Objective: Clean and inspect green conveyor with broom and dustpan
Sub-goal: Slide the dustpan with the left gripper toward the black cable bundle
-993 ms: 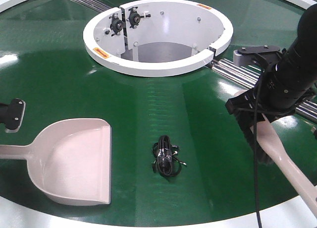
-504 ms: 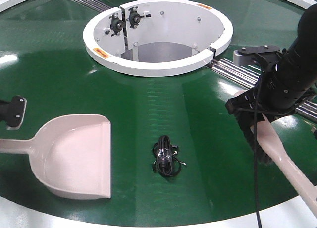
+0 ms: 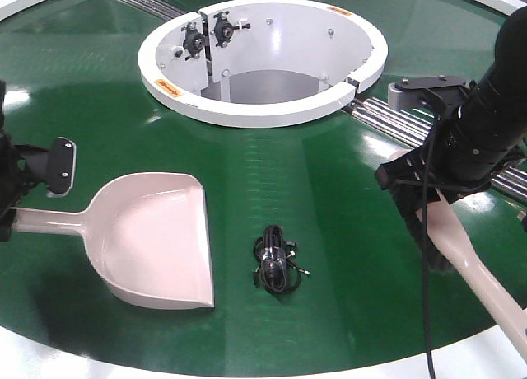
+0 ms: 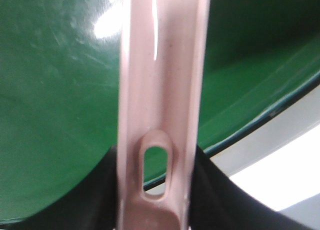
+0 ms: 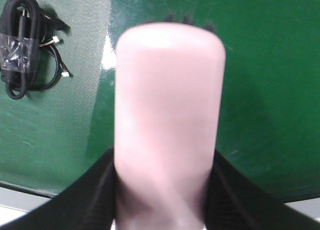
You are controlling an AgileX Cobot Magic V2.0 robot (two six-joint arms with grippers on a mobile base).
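The green conveyor [image 3: 329, 181] fills the front view. On it at the left lies the beige-pink dustpan [image 3: 160, 239], mouth facing right. My left gripper [image 3: 23, 216] is shut on the end of its handle; in the left wrist view the slotted dustpan handle [image 4: 160, 90] runs between the black fingers [image 4: 215, 190] of the left gripper [image 4: 157, 190]. At the right, my right gripper [image 3: 424, 199] is shut on the broom [image 3: 473, 268], dark bristles down on the belt. The broom head [image 5: 167, 105] fills the right wrist view, clamped in the right gripper [image 5: 165, 190].
A black coiled cable bundle [image 3: 276, 259] wrapped in clear tape lies on the belt between dustpan and broom, also seen as the cable bundle [image 5: 22, 45]. The white ring-shaped opening [image 3: 263, 107] is at the back, chrome rollers [image 3: 395, 119] at the right, white outer rim [image 3: 247, 371] in front.
The left gripper and the dustpan have moved to the right and a little farther onto the belt, toward the cable bundle. The right arm and broom have not moved.
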